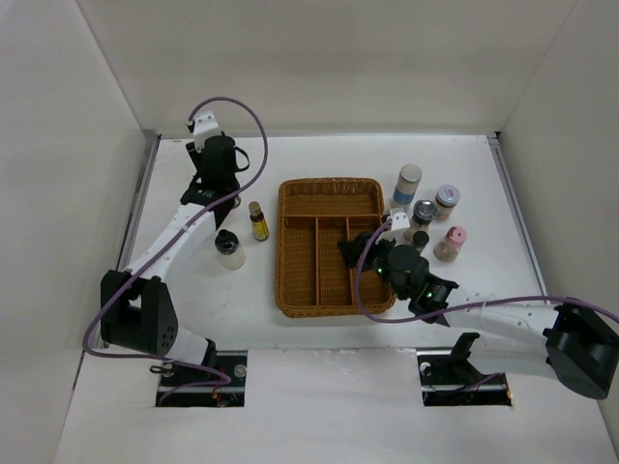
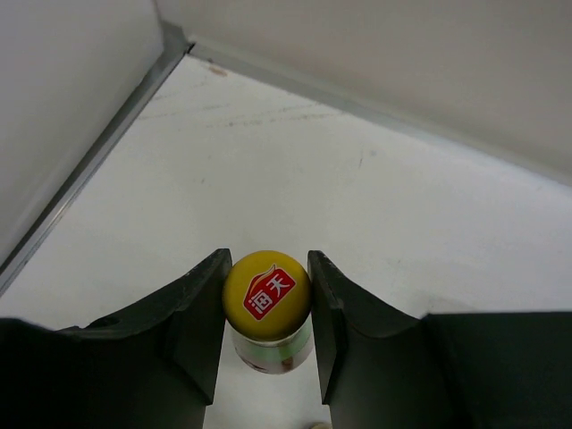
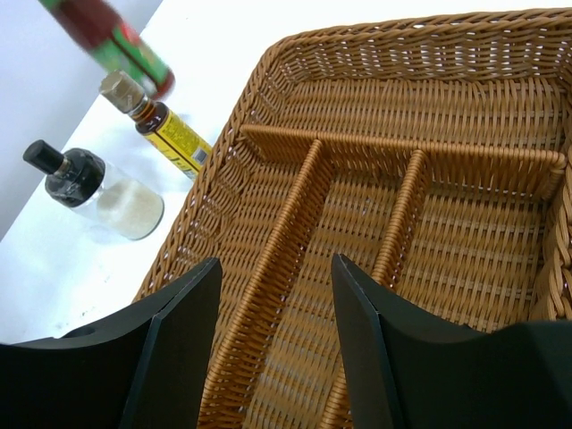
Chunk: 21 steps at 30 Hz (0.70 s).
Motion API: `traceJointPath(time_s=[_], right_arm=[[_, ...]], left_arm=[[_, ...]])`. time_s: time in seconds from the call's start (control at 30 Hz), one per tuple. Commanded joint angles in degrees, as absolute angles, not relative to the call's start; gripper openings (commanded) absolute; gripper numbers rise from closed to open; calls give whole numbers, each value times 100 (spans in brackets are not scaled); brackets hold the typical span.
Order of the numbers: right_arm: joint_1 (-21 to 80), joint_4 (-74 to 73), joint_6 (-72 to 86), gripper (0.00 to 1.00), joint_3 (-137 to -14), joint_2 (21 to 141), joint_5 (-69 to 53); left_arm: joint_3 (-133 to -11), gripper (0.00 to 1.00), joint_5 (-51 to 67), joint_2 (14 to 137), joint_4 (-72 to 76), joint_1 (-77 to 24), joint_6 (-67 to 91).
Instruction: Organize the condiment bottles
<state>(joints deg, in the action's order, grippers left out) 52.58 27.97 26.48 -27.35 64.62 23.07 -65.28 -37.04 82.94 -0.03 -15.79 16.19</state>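
Observation:
My left gripper (image 2: 266,299) is shut on the yellow cap of a sauce bottle (image 2: 266,295), near the table's back left corner. From above, that gripper (image 1: 221,159) hides the bottle. A second sauce bottle (image 1: 258,220) with a yellow label and a squat dark-and-white bottle (image 1: 229,248) stand left of the wicker tray (image 1: 282,280). My right gripper (image 3: 277,264) is open over the tray (image 3: 465,223), nothing between its fingers. Right of the tray stand the white-capped jar (image 1: 407,184), silver-lidded jar (image 1: 423,213), grey-lidded jar (image 1: 446,201) and pink-capped bottle (image 1: 451,243).
The tray's compartments show no bottles where they are in view. White walls close the table at the back and both sides. The right arm (image 1: 503,324) reaches in from the near right, over the tray's right edge.

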Motion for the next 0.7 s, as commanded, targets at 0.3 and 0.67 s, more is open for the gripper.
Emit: traceJointPath(time_s=[0.3, 0.67], right_arm=[[5111, 3234, 2663, 60, -2628, 6179, 2417], [4900, 3182, 2769, 59, -2540, 6029, 2399]], left_arm=[[-8559, 18, -3086, 8603, 783, -2623, 1283], [-8605, 18, -2839, 9368, 1002, -3239, 1283]])
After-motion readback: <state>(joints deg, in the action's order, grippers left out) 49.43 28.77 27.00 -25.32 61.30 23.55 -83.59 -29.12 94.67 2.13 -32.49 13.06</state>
